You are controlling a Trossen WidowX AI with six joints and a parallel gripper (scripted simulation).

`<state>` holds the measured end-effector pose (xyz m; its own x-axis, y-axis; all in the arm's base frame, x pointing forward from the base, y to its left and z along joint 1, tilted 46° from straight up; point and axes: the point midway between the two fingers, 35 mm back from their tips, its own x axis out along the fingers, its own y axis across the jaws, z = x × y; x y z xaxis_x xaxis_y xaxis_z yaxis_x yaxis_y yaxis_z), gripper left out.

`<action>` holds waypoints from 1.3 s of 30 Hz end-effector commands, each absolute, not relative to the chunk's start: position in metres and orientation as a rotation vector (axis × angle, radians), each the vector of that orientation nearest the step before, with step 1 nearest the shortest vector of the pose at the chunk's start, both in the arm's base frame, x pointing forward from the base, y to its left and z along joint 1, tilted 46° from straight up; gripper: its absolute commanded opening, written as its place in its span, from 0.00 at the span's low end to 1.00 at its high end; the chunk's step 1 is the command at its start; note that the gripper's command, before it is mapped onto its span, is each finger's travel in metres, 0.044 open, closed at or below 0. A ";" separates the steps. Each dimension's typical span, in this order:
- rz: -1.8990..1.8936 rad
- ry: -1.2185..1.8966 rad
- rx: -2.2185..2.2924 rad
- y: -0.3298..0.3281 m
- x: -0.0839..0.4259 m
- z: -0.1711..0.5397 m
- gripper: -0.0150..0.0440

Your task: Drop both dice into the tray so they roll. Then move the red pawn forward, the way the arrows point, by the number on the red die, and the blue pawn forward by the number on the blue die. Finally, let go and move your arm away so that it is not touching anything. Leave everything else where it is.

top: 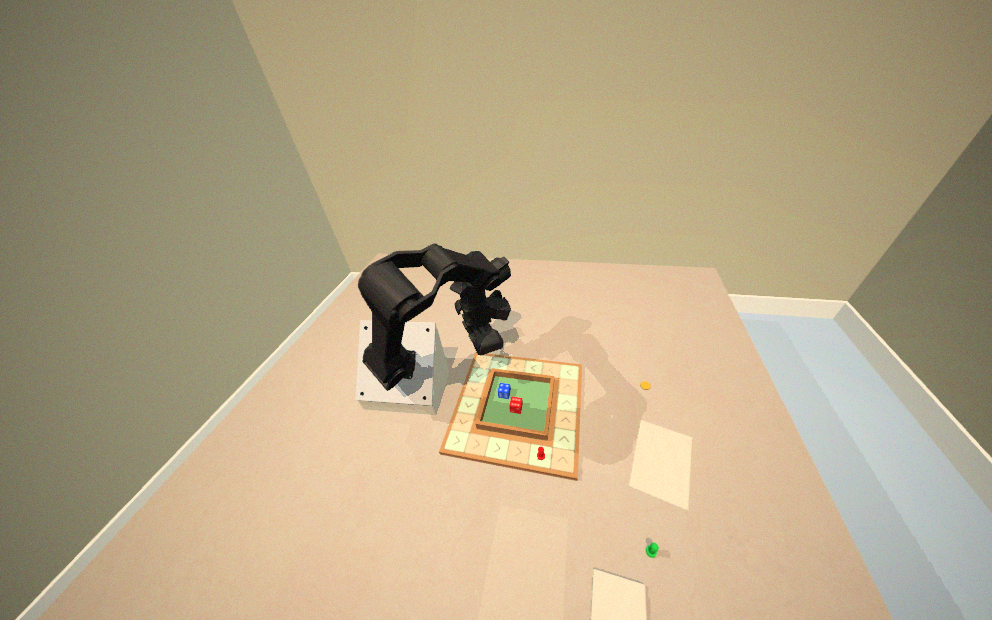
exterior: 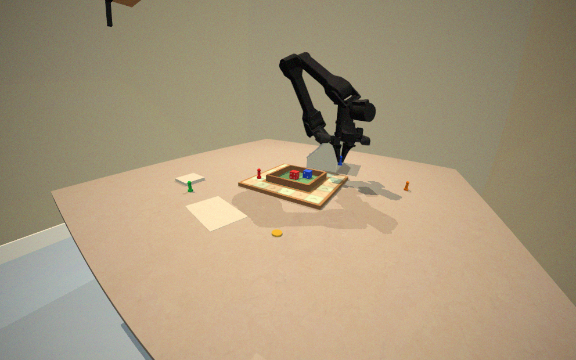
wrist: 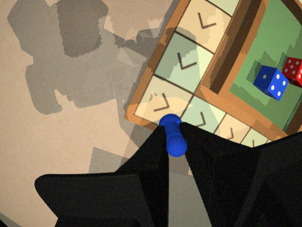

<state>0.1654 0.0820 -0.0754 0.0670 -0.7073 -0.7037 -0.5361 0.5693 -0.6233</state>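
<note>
My gripper point(exterior: 340, 159) point(wrist: 171, 130) is shut on the blue pawn point(exterior: 339, 161) point(wrist: 177, 146) and holds it near the board's corner on the arm-base side; its height above the board is unclear. In the top view the pawn is hidden. The blue die point(top: 504, 390) point(exterior: 307, 173) point(wrist: 271, 82) and red die point(top: 515, 404) point(exterior: 294, 174) point(wrist: 293, 71) rest in the tray point(top: 512, 432) point(exterior: 288, 182). The wrist view shows four pips on the blue die's bright face. The red pawn point(top: 540, 453) point(exterior: 259, 173) stands on the arrow board point(top: 512, 466) point(exterior: 280, 195), one square before a corner.
A green pawn point(top: 652, 549) point(exterior: 190, 186), a pale sheet point(top: 660, 465) point(exterior: 216, 213), a pale block point(top: 618, 595) point(exterior: 190, 178) and a yellow disc point(top: 645, 385) point(exterior: 276, 233) lie outside the board. An orange pawn point(exterior: 406, 186) stands beyond it. The arm's white base point(top: 376, 393) is beside the board.
</note>
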 end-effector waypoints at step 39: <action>-0.178 1.591 -1.065 0.086 0.165 -0.073 0.92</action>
<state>0.1632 0.0682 -0.0864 0.0564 -0.7153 -0.6965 -0.5395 0.5652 -0.6241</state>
